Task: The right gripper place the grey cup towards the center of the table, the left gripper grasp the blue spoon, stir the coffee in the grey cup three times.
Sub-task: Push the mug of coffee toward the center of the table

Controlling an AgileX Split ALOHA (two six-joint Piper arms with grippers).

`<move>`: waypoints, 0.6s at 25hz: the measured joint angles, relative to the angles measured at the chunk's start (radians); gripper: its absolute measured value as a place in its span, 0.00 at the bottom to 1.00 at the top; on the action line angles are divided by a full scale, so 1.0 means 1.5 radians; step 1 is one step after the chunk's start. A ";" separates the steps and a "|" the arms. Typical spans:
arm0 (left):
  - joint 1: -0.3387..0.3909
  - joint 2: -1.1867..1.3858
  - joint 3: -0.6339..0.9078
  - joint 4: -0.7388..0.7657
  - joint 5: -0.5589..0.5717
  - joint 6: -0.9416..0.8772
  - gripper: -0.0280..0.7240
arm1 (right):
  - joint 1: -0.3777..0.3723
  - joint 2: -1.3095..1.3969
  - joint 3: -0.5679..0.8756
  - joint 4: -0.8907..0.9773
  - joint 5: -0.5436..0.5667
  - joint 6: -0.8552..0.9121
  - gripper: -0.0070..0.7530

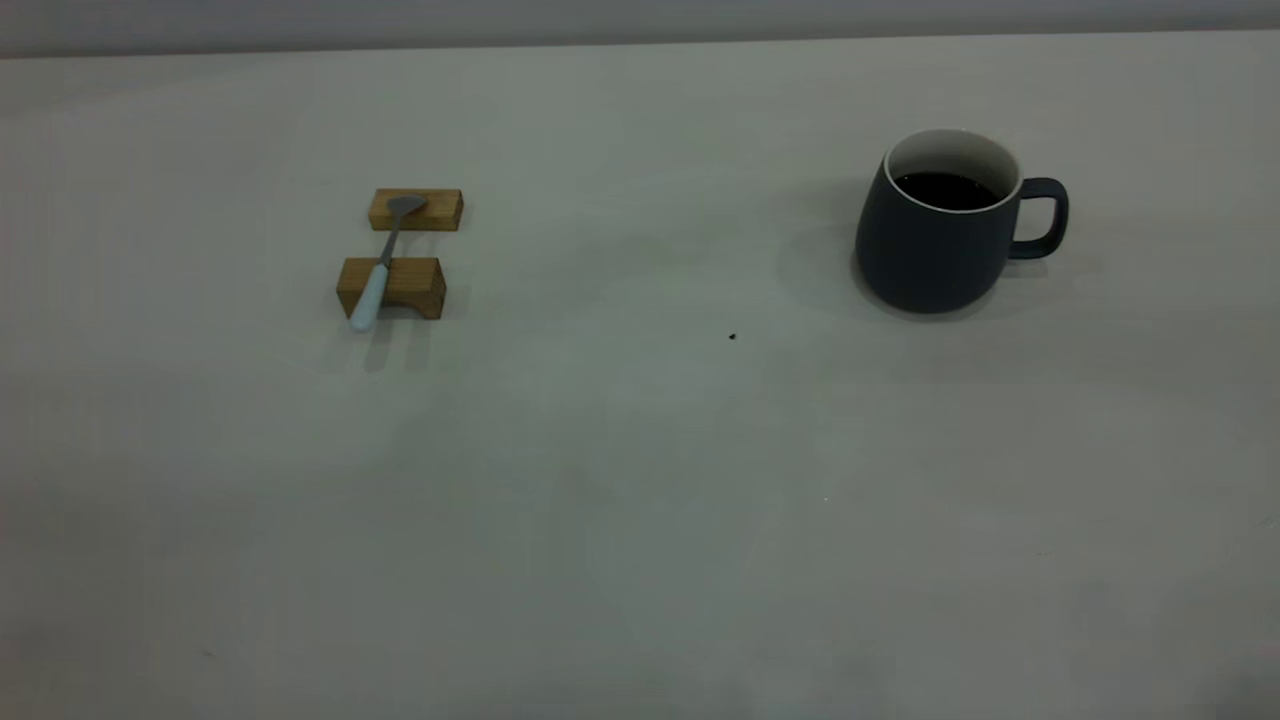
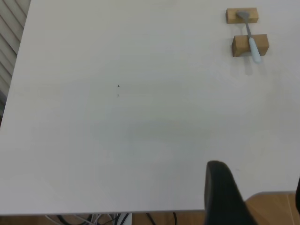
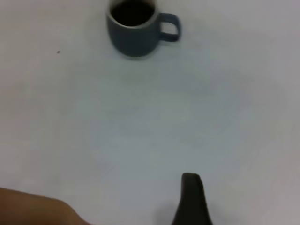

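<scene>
The grey cup [image 1: 935,235] stands upright on the right side of the desk [image 1: 620,480], with its handle pointing to the right. It holds dark coffee [image 1: 945,190].

Far over on the left side, the blue spoon [image 1: 380,268] lies across two small wooden blocks [image 1: 400,250] (one block sits under its bowl, the other under its handle). The light-blue handle end sticks out past the nearer block.

A tiny dark speck [image 1: 732,337] sits between the cup and the spoon.

One dark finger of the left hand [image 2: 225,194] and a sliver of the other show, well apart from the spoon. Only one finger of the right hand [image 3: 191,199] shows, well apart from the cup. The left hand is partly open. I cannot tell if the right hand is open or closed.
</scene>
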 joint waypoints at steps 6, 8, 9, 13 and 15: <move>0.000 0.000 0.000 0.000 0.000 0.000 0.63 | 0.000 0.277 -0.075 0.099 -0.101 -0.186 0.82; 0.000 0.000 0.000 0.000 0.000 0.000 0.63 | 0.000 0.357 -0.106 0.125 -0.109 -0.245 0.82; 0.000 0.000 0.000 0.000 0.000 0.000 0.63 | 0.000 0.397 -0.121 0.136 -0.112 -0.279 0.81; 0.000 0.000 0.000 0.000 0.000 0.000 0.63 | 0.000 0.542 -0.175 0.195 -0.141 -0.410 0.80; 0.000 0.000 0.000 0.000 0.000 0.000 0.63 | 0.000 0.609 -0.200 0.220 -0.169 -0.479 0.79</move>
